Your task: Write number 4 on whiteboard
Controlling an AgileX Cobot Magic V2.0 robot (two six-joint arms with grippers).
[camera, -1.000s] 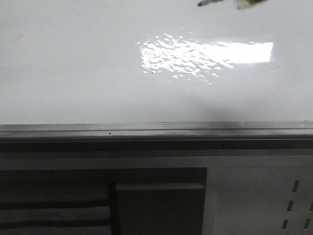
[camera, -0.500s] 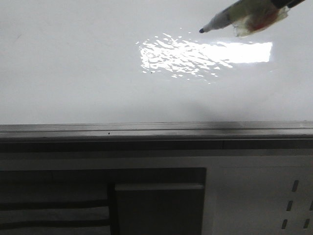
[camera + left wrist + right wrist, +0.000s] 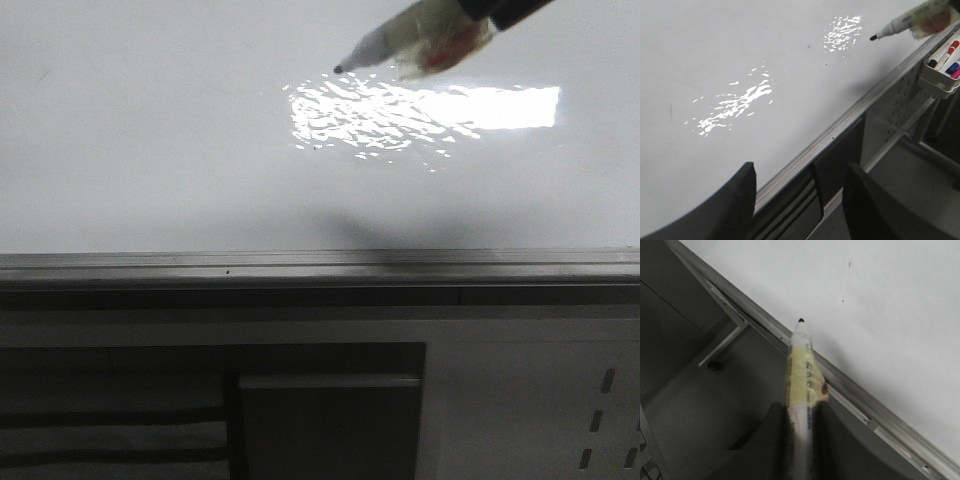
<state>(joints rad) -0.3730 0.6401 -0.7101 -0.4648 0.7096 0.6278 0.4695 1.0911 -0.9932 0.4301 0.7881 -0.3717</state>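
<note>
Now: Marker Tip Hovers Over an Unmarked Board

Front view: the whiteboard point(image 3: 180, 130) fills the upper half of the frame, with a bright rectangular glare right of centre. A marker point(image 3: 400, 40) slants in from the upper right, its dark tip pointing left, just above the glare's left end. Yellowish tape wraps its barrel. No stroke of the number 4 shows on the board. The grey metal rim point(image 3: 300, 262) runs across the middle, and a grey metal panel point(image 3: 520, 400) with slots sits lower right.

Left wrist view: the left gripper point(image 3: 800, 210) shows two dark fingers set wide apart at the bottom of the frame, the jaws open and holding nothing. The board spreads across the upper left; the marker enters at the upper right. A pen tray point(image 3: 940, 75) with several markers hangs at the right edge.

Right wrist view: the right gripper point(image 3: 800, 440) has its jaws clamped on the taped marker, whose tip points toward the board's rim near the frame's centre.
</note>
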